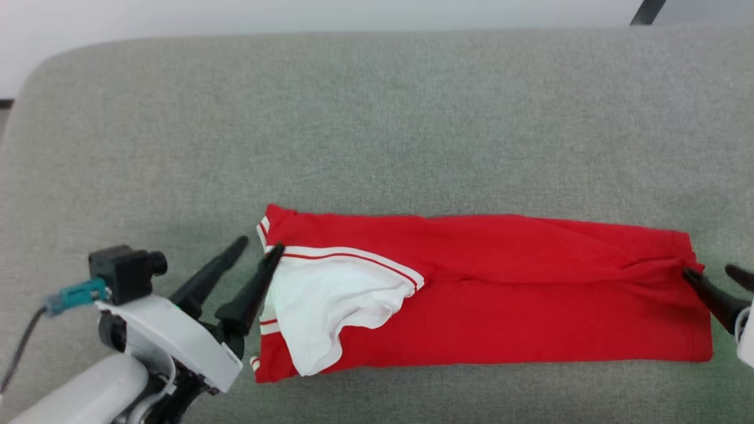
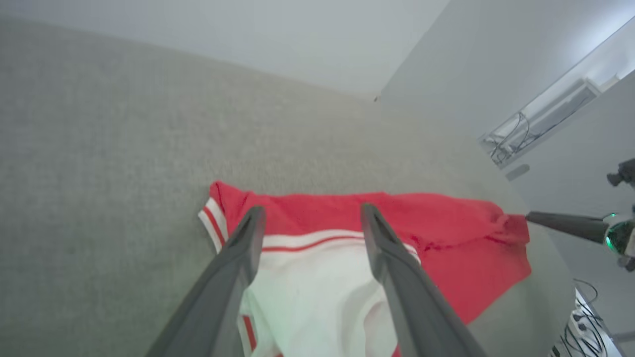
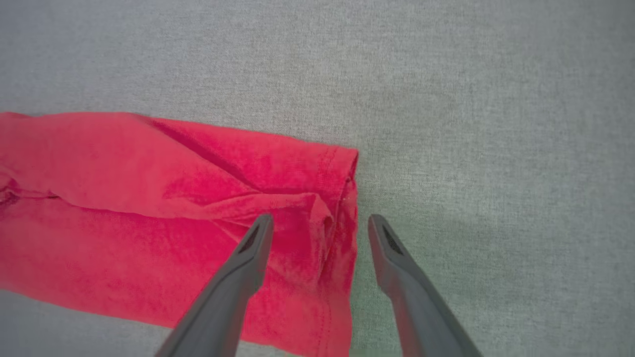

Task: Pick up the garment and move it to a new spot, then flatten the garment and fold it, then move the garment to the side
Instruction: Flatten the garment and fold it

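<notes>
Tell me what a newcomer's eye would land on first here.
The garment, a bright red band with a white panel at its left end, lies across the grey fabric surface. The left gripper and the right gripper stand open, one at each end of it.

The left gripper (image 1: 260,244) had long tapered black fingers; its wrist shell (image 1: 177,338) was white; the black camera block (image 1: 123,272) bore a teal plug (image 1: 82,292) and cable (image 1: 22,341).

Pointing, perhaps, to a lab: showing a grey cloth-covered table (image 1: 377,118), bare pale walls (image 2: 297,39), loose cables (image 2: 507,144) at the far right.
</notes>
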### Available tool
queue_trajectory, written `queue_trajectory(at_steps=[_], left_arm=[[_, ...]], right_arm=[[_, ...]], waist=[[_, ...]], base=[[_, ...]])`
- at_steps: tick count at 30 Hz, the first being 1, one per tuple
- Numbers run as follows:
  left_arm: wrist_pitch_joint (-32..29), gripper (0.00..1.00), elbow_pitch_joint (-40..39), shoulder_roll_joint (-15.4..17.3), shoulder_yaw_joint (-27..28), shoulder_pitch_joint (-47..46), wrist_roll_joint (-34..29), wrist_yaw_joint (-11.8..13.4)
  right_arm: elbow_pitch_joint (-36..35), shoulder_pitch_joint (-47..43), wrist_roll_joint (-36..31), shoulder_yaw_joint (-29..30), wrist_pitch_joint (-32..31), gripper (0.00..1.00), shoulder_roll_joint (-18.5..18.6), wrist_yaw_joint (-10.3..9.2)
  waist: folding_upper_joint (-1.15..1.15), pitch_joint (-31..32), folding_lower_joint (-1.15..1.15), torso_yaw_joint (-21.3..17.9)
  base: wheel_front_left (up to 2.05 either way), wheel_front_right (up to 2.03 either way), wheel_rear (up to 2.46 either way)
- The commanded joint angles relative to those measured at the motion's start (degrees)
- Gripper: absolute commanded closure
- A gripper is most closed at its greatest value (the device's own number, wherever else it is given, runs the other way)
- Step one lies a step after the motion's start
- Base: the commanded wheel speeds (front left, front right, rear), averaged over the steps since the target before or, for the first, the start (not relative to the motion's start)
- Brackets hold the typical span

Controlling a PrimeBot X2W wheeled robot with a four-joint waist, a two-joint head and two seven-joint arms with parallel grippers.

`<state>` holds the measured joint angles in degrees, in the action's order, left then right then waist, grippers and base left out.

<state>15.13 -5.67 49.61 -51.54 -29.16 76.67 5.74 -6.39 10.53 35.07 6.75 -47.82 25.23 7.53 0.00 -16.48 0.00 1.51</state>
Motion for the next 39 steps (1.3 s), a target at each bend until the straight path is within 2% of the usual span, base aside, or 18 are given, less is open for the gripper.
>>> queue_trajectory(at_steps=[1, 4, 6, 12, 16, 24, 27, 33, 34, 35, 36, 37, 39], left_arm=[[-0.1, 0.0, 0.4, -0.7, 0.4, 1.7, -1.3, 0.5], [-0.1, 0.0, 3.4, -4.4, 6.1, 5.8, -6.7, 2.8], [-0.1, 0.0, 5.3, -7.6, 9.9, 8.9, -9.5, 3.2], [0.0, 0.0, 10.6, -16.1, 21.5, 16.4, -18.0, 0.9], [0.0, 0.0, 12.0, -18.8, 26.6, 18.0, -26.0, -0.8], [0.0, 0.0, 11.3, -22.8, 34.5, 18.9, -42.1, -1.6], [0.0, 0.0, 11.5, -24.6, 36.2, 19.2, -45.7, -2.6], [0.0, 0.0, 13.8, -28.2, 39.1, 18.8, -48.8, -5.8], [0.0, 0.0, 14.3, -28.8, 39.6, 18.4, -49.2, -6.3], [0.0, 0.0, 14.8, -29.6, 40.0, 18.4, -49.3, -6.7], [0.0, 0.0, 15.1, -29.9, 40.5, 18.1, -50.1, -7.1], [0.0, 0.0, 15.4, -30.3, 40.9, 17.8, -50.7, -7.4], [0.0, 0.0, 16.2, -31.1, 41.7, 17.5, -51.5, -8.2]], right_arm=[[0.3, -0.7, 0.1, 0.4, -0.2, 0.0, -0.2, -0.09], [2.7, -1.3, 0.4, 1.6, -1.8, 0.0, -0.1, -0.09], [4.3, -1.6, 0.7, 2.2, -2.7, 0.0, -0.1, -0.09], [8.4, -1.6, 0.7, 3.8, -5.3, 0.0, 0.2, -0.09], [10.1, -0.6, 0.2, 4.3, -7.5, 0.0, 0.8, -0.09], [13.8, 3.0, -1.3, 4.4, -11.7, 0.0, 0.2, -0.09], [15.7, 4.4, -2.0, 4.2, -12.1, 0.0, -0.7, -0.08], [19.2, 6.0, -4.3, 2.9, -12.7, 0.0, -1.9, -0.09], [19.6, 6.0, -4.8, 2.3, -12.5, 0.45, -1.9, -0.09], [20.0, 5.9, -5.1, 1.8, -12.6, 0.64, -1.7, -0.09], [20.4, 5.8, -5.2, 1.3, -12.9, 0.89, -1.6, -0.09], [20.8, 5.7, -5.1, 0.9, -13.4, 1.0, -1.5, -0.09], [21.1, 5.5, -4.5, 0.4, -14.0, 1.0, -1.5, -0.09]], waist=[[0.0, 1.2, 0.0, 0.5], [0.0, 2.1, 0.0, 1.2], [0.0, 2.5, 0.0, 1.7], [0.0, 3.3, 0.0, 3.7], [0.0, 3.5, 0.0, 4.8], [0.0, 3.2, 0.0, 5.6], [0.0, 2.7, 0.0, 5.8], [0.0, 1.0, 0.0, 6.6], [0.0, 0.7, 0.0, 6.8], [0.0, 0.5, 0.0, 6.9], [0.0, 0.3, 0.0, 7.0], [0.0, 0.1, 0.0, 7.1], [0.0, -0.1, 0.0, 7.3]], base=[[0.0, 0.0, 0.0], [0.0, 0.0, 0.0], [0.0, 0.0, 0.0], [0.0, 0.0, 0.0], [0.0, 0.0, 0.0], [0.0, 0.0, 0.0], [0.0, 0.0, 0.0], [0.0, 0.0, 0.0], [0.0, 0.0, 0.0], [0.0, 0.0, 0.0], [0.0, 0.0, 0.0], [0.0, 0.0, 0.0], [0.0, 0.0, 0.0]])
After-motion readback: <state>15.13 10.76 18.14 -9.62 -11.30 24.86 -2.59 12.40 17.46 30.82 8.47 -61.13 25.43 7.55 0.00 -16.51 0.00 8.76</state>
